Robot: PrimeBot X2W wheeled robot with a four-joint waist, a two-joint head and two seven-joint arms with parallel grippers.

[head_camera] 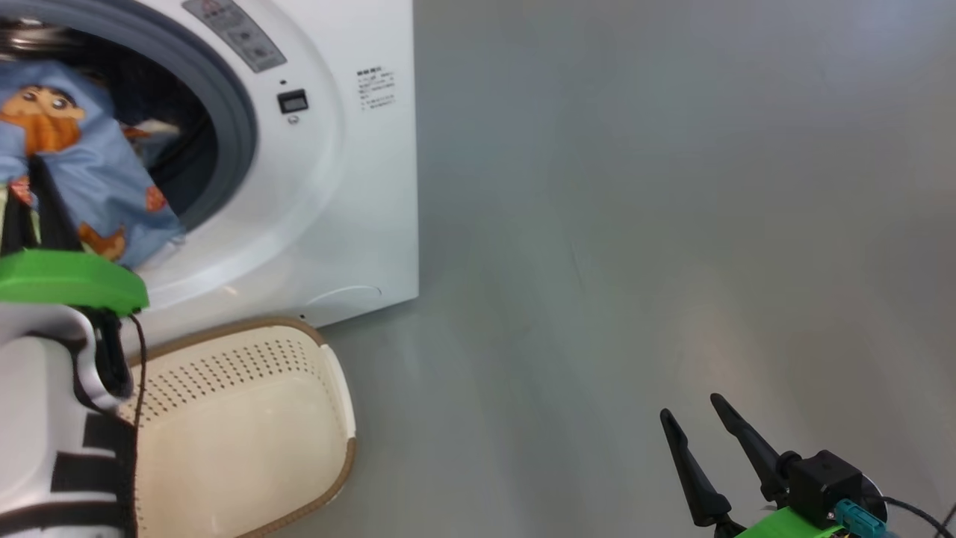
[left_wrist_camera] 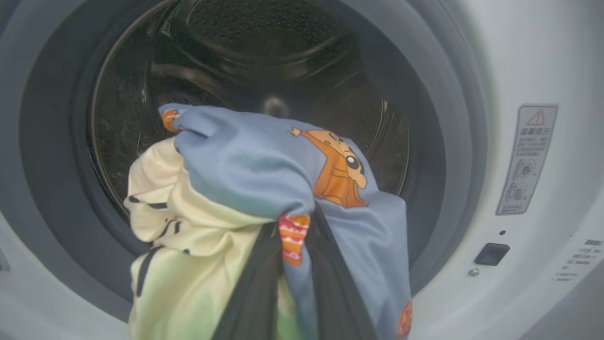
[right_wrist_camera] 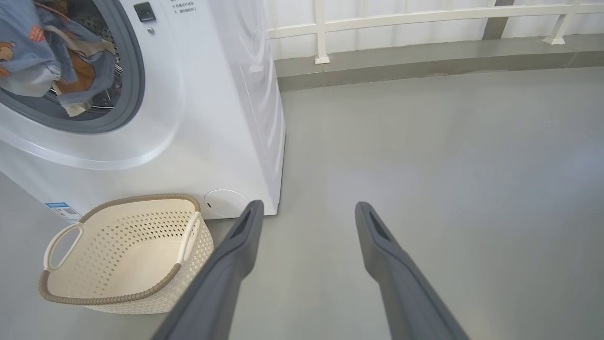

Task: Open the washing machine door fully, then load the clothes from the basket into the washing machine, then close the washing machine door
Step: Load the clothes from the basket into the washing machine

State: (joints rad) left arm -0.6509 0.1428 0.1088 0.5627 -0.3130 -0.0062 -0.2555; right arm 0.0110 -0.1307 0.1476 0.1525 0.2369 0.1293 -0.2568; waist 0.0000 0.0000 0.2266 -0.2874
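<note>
My left gripper (left_wrist_camera: pixel 295 245) is shut on the clothes (left_wrist_camera: pixel 245 179), a light-blue garment with orange cartoon figures bunched with a cream one with black marks. It holds them up at the washing machine's (head_camera: pixel 351 187) round opening, in front of the dark steel drum (left_wrist_camera: pixel 264 56). In the head view the bundle (head_camera: pixel 89 164) hangs over the grey gasket (head_camera: pixel 243 127). More cloth lies inside the drum (right_wrist_camera: pixel 80 71). The cream basket (head_camera: pixel 224 366) stands on the floor below the opening, its inside bare (right_wrist_camera: pixel 108 298). My right gripper (head_camera: pixel 691 407) is open, well above the floor (right_wrist_camera: pixel 309 206). The washing machine door is out of view.
Grey floor (head_camera: pixel 635 224) stretches to the right of the machine. In the right wrist view a raised kerb (right_wrist_camera: pixel 424 61) and a white railing (right_wrist_camera: pixel 401 19) run along the back. A blue label (right_wrist_camera: pixel 59 208) sits at the machine's lower corner, next to the basket.
</note>
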